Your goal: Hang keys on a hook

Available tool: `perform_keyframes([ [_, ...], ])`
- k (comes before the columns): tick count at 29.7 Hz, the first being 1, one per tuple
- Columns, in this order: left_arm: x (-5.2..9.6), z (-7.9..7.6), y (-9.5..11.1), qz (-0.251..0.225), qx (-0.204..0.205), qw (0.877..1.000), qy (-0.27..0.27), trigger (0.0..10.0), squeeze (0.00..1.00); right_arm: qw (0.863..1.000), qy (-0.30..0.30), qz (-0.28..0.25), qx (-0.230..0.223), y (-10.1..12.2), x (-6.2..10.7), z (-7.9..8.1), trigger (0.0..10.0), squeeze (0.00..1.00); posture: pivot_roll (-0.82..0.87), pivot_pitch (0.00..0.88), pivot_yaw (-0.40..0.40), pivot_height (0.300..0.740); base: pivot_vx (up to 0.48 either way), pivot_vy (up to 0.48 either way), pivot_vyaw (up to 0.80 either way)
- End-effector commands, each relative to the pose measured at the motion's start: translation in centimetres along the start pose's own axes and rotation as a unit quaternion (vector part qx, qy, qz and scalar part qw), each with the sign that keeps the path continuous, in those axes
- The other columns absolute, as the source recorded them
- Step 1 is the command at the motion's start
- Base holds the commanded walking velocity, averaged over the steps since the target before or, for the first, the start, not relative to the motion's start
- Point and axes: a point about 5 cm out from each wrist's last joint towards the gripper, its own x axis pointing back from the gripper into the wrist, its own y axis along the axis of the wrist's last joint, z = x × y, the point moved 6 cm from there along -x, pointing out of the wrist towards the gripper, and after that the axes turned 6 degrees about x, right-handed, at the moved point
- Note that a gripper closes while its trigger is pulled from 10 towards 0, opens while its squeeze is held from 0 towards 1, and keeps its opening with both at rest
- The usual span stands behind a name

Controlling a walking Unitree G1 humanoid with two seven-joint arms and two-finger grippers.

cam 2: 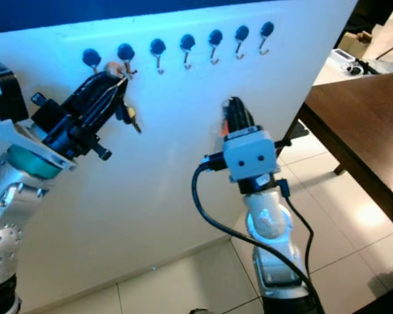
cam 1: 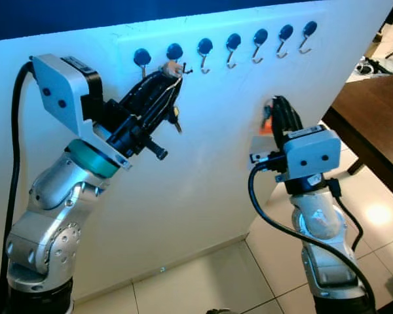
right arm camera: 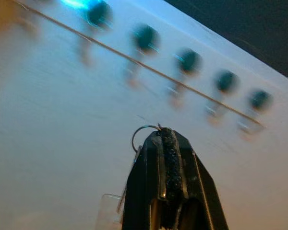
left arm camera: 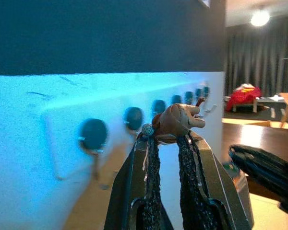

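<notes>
A row of seven dark round-headed metal hooks (cam 1: 233, 47) is fixed high on the white wall panel (cam 1: 209, 170). The left gripper (cam 1: 173, 70) is raised to the second hook from the left of this row, and its black fingers are pressed on a small brown figure keychain (left arm camera: 176, 122). A bunch of keys (cam 1: 177, 116) is seen hanging just below that hook. The right gripper (right arm camera: 164, 132) is held lower, under the row, pinched together on a thin silver key ring (right arm camera: 143, 135).
</notes>
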Motion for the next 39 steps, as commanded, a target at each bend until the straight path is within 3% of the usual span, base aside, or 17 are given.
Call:
perform_keyframes([
  [1, 0.1, 0.2, 0.7, -0.005, -0.010, 1.000, 0.002, 10.0, 0.00, 0.998, 0.060, -0.029, -0.022, 1.5, 0.0, 1.6, 10.0, 0.00, 0.00, 0.027, 0.053, 0.740, 0.000, 0.000, 0.00],
  [4, 0.2, 0.1, 0.9, -0.004, -0.013, 1.000, -0.001, 10.0, 0.00, 0.994, 0.100, -0.035, -0.028, 1.8, 0.4, 2.6, 10.0, 0.00, 0.01, 0.028, 0.051, 0.740, 0.000, 0.000, 0.00],
  [10, 0.3, -0.1, 1.3, -0.008, -0.014, 1.000, -0.001, 10.0, 0.00, 0.991, 0.122, -0.034, -0.042, 1.8, 0.8, 3.2, 10.0, 0.00, 0.02, 0.033, 0.045, 0.740, 0.000, 0.000, 0.00],
  [39, 0.3, -1.2, 1.9, -0.010, 0.004, 0.999, -0.032, 10.0, 0.00, 0.993, 0.105, -0.020, -0.052, 1.0, 0.9, 2.9, 10.0, 0.00, 0.02, 0.037, 0.052, 0.740, 0.000, 0.000, 0.00],
])
